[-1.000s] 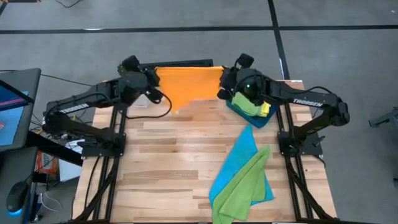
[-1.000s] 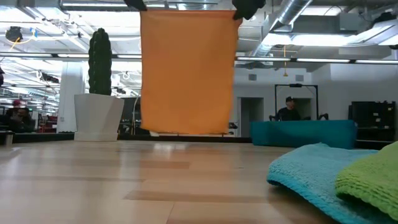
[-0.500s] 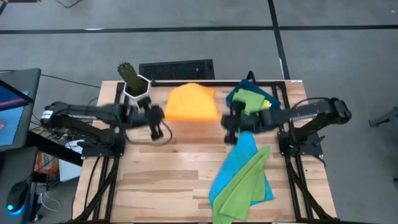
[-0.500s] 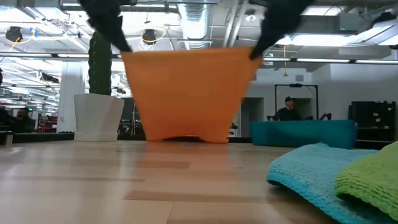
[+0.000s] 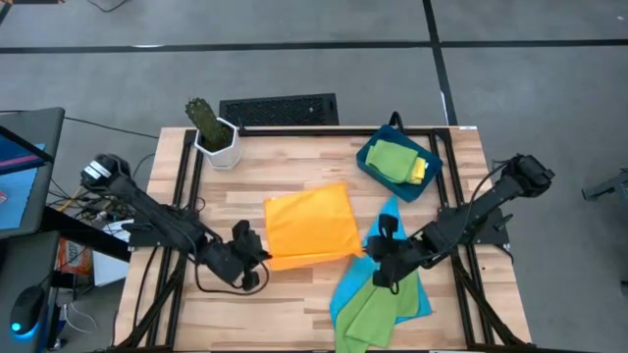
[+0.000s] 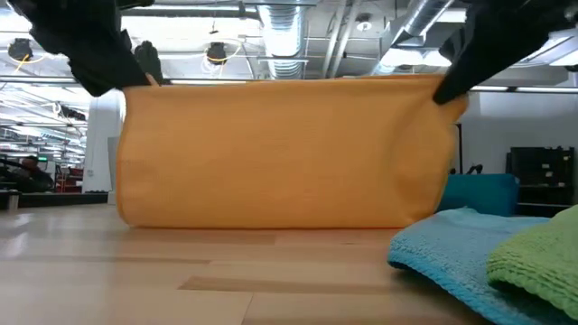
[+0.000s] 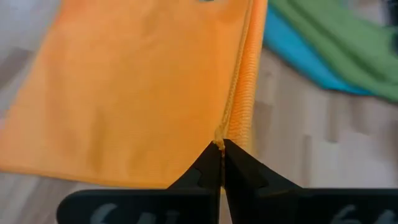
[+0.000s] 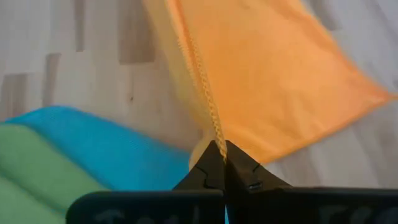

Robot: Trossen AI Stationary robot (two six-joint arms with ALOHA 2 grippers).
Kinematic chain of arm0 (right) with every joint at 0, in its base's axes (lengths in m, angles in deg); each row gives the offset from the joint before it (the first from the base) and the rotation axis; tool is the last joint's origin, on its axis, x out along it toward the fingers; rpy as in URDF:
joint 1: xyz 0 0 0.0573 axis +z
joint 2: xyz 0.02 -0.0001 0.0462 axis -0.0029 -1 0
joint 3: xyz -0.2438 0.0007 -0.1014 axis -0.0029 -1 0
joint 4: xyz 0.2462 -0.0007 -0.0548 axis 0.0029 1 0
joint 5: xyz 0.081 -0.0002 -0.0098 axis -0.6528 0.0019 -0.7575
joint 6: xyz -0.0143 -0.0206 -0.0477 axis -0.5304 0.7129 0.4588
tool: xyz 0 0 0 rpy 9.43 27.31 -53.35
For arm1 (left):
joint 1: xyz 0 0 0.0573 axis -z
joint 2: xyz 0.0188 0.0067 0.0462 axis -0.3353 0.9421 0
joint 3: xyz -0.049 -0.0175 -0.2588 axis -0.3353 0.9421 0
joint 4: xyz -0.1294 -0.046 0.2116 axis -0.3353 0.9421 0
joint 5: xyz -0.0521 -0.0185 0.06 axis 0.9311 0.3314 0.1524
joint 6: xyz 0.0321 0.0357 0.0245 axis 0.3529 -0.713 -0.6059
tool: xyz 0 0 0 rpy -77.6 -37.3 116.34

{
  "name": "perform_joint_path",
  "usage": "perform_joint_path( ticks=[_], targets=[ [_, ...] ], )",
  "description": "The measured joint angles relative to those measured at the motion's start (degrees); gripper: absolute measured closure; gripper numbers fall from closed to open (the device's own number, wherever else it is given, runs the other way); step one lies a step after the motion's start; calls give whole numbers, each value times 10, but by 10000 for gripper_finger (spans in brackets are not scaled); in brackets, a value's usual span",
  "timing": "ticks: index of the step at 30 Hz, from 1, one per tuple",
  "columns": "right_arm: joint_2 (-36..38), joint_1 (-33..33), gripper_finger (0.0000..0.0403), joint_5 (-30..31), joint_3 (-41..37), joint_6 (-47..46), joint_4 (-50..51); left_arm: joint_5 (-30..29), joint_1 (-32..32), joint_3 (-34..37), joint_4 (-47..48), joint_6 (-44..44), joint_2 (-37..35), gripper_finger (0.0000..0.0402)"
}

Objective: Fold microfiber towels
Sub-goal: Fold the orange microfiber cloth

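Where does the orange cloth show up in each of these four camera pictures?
High view: the orange towel lies mid-table between both grippers.
Low view: the orange towel hangs as a wide sheet across the middle.
Left wrist view: it spreads beyond the shut left gripper pinching its edge.
Right wrist view: it spreads beyond the shut right gripper.
Shared landmark: the blue towel, seen in all four.

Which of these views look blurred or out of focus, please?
Low view: both dark grippers holding the orange towel are smeared by motion; the near blue towel is soft. Left wrist view: table and far cloths are blurry. High view: sharp, evenly lit.
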Motion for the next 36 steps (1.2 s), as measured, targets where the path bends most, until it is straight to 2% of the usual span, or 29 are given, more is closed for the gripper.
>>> perform_joint_path(
  ticks=[8, 15, 20, 24, 30, 36],
  targets=[
    [-2, -124, 391, 7, 0, 144, -7, -33, -45, 0, 57, -17, 22, 401],
    [-7, -251, 391, -51, 0, 269, -71, -66, -104, 0, 128, -37, 17, 401],
    [-30, -312, 391, -100, 0, 295, -94, -57, -139, 0, 138, -77, 19, 401],
    [-71, -338, 391, -123, 0, 297, -107, -58, -162, 1, 138, -103, 19, 401],
    [-129, -345, 390, -118, 0, 317, -125, -57, -184, 1, 134, -125, 19, 401],
    [-133, -349, 390, -105, 0, 341, -149, -57, -209, 1, 136, -143, 19, 401]
  ],
)
